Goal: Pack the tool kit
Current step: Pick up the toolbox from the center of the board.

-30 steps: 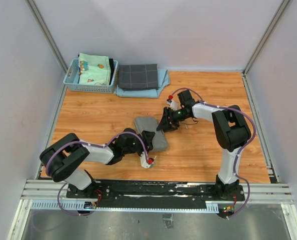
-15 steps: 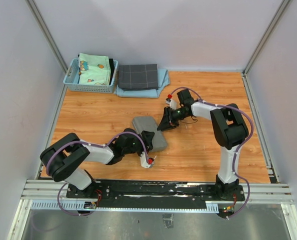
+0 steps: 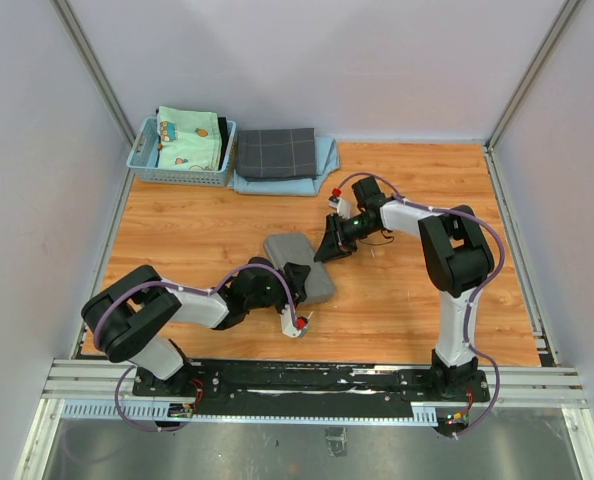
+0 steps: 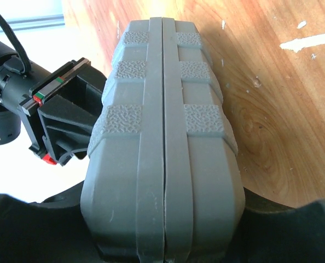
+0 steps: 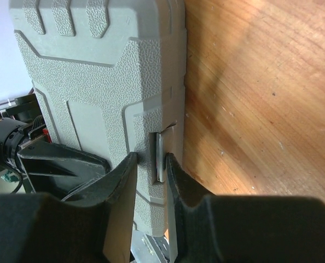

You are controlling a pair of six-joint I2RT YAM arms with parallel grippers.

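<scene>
Evidently unlatching: left gripper (image 4: 162, 235) clamps the closed case (image 4: 162, 109) (its 2 halves meet), right gripper (image 5: 151, 170) pinches the latch (image 5: 160, 156); next, pull it open.

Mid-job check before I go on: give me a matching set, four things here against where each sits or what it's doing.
1 tool kit case
2 left pincer
3 right pincer
4 checked cloth

A pinching the case's latch
B beside the basket
C closed, mid-table
D gripping the case's near end

Pairs: 1-C, 2-D, 3-A, 4-B
</scene>
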